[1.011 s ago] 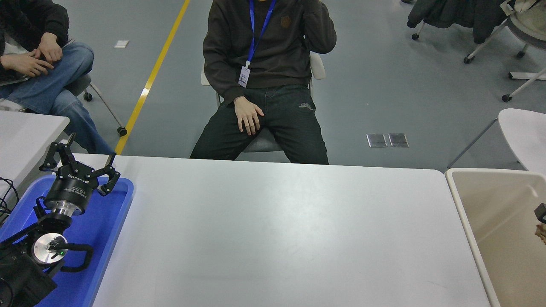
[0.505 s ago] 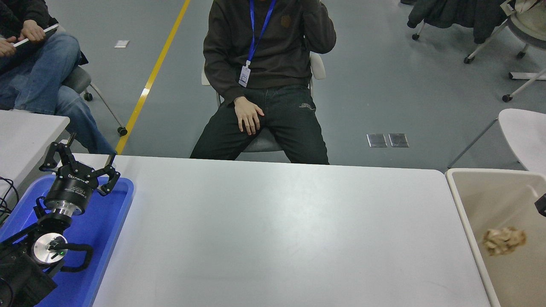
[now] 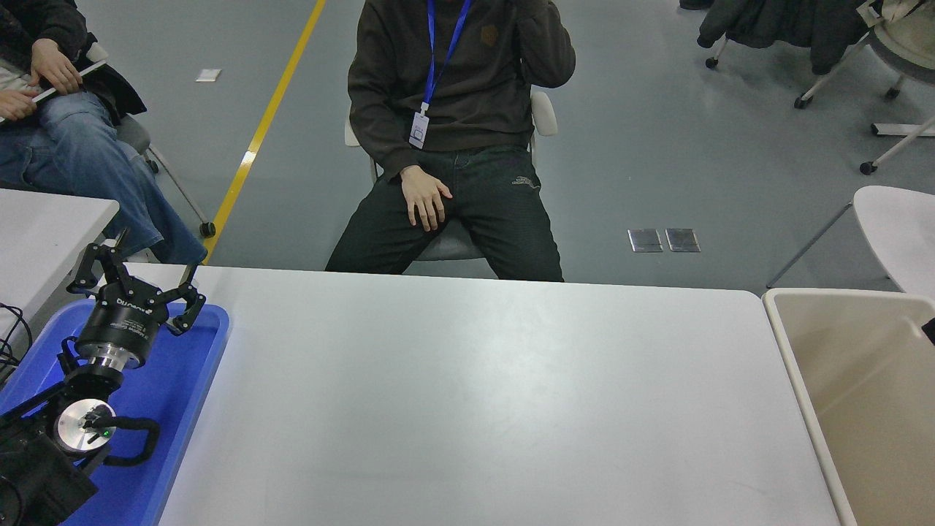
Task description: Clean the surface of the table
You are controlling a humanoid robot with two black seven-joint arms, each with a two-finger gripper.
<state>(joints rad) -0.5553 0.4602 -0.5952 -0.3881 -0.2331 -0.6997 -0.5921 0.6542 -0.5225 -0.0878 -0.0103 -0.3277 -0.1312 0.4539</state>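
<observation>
Over blue tray [image 3: 191, 380], left end effector [image 3: 136, 280] splayed

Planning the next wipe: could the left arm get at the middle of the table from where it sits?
Probably yes: the left gripper hangs open over the blue tray, and the table beside it is bare.

the left gripper [image 3: 136, 280] hangs spread wide over a blue tray [image 3: 182, 394] beside the table surface [image 3: 482, 409].

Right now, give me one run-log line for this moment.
table surface: no debris visible | left gripper: open, parked above blue tray | right gripper: barely visible at right edge over beige bin
</observation>
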